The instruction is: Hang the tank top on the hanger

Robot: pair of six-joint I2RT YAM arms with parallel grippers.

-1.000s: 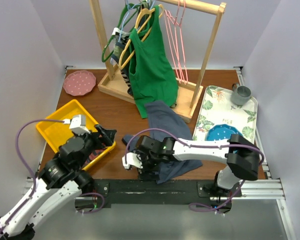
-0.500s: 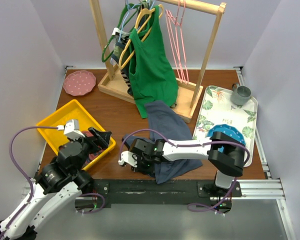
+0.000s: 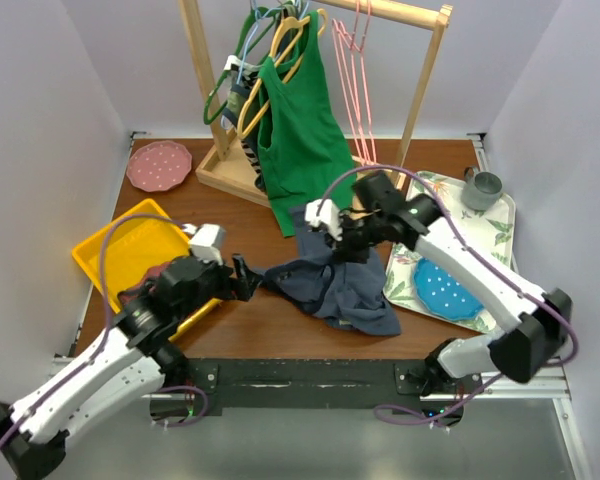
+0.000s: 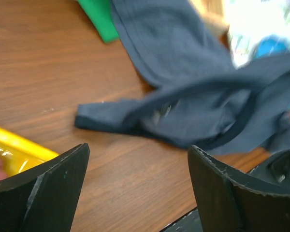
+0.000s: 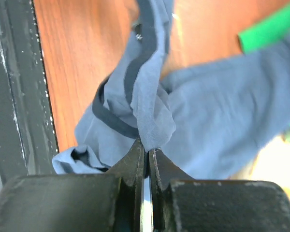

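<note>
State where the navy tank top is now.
Top view: the tank top sits bunched mid-table, between yellow bin and floral tray, pinched by the right gripper.

The table bears a rack. Plate to its left, bin front-left, tray right, tank top partly resting in front.

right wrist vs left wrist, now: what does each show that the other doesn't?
Right wrist only: the right gripper shut on a bunched fold of the tank top. Left wrist only: the left gripper open, holding nothing, and a corner of the yellow tray. Both: the tank top, green fabric, the wooden table.
</note>
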